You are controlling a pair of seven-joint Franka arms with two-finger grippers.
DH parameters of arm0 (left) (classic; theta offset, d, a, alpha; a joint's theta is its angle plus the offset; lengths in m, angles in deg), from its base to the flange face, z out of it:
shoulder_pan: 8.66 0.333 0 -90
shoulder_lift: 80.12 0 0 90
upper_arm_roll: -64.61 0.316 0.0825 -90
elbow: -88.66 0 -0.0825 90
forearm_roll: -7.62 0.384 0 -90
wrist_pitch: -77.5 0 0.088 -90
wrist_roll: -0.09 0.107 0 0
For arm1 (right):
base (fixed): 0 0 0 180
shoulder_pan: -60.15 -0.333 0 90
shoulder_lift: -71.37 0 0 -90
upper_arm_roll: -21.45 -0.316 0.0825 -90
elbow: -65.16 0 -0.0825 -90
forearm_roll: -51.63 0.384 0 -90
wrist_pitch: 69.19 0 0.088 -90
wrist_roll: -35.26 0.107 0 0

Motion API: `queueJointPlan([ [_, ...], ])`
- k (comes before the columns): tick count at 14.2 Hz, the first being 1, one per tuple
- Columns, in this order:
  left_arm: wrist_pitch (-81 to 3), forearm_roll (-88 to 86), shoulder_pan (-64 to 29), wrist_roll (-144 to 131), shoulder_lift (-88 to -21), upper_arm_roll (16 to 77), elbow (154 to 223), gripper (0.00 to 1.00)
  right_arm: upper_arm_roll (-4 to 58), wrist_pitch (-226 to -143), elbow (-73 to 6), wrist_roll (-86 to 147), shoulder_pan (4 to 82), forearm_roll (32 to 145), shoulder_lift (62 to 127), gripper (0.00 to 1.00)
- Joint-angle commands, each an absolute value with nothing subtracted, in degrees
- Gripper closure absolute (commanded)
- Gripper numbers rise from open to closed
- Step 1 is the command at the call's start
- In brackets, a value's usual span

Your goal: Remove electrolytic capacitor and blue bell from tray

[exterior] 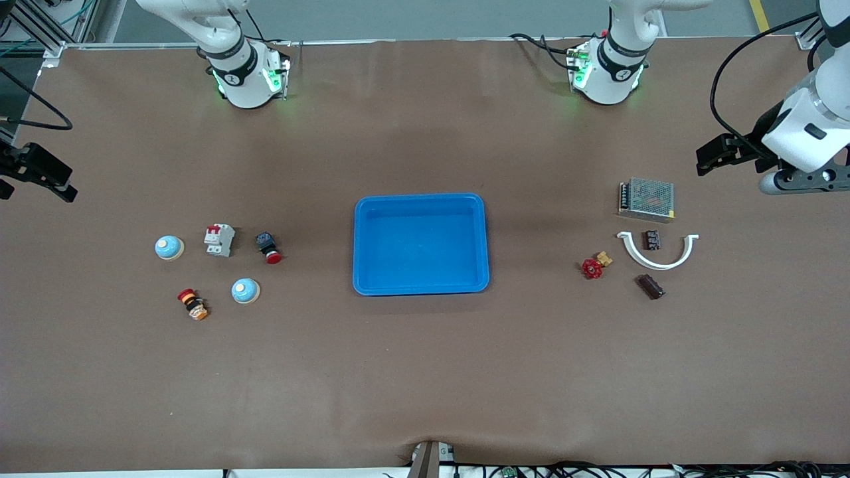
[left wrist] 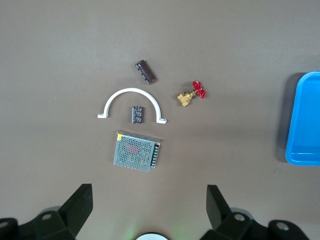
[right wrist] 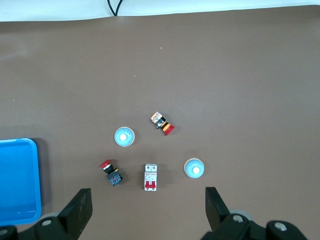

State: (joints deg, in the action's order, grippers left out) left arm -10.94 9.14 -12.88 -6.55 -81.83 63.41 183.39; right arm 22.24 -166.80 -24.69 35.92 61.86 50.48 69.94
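bright-blue tray [exterior: 421,202], brown table [exterior: 425,372]

You're looking at a robotics lab: two arm bases [exterior: 242,73] bolted along a brown-covered table [exterior: 425,372], aluminium framing [exterior: 40,33], loose cables [exterior: 597,468], scattered electrical parts.

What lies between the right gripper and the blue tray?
Nothing tall. Under the path from the right gripper to the empty tray lie only two blue bells, a circuit breaker and two push buttons.

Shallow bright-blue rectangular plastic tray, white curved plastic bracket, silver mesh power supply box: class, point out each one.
tray [exterior: 420,201]: front view, raised rim.
bracket [left wrist: 132,92]: left wrist view, top of arch.
power supply box [exterior: 647,198]: front view, mesh lid.
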Motion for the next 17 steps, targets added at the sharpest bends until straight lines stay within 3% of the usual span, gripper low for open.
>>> queueJointPlan([
  [1, -12.92, 9.47, -12.7, -5.28, -83.54, 63.12, 183.23, 0.0, 21.54, -165.7, -23.52, 36.93, 62.34, 50.66, 70.32, 0.0],
  [17, -11.71, 8.41, -12.79, -3.51, -83.72, 63.38, 181.39, 0.0, 21.36, -165.0, -23.52, 37.01, 61.55, 50.66, 70.06, 0.0],
])
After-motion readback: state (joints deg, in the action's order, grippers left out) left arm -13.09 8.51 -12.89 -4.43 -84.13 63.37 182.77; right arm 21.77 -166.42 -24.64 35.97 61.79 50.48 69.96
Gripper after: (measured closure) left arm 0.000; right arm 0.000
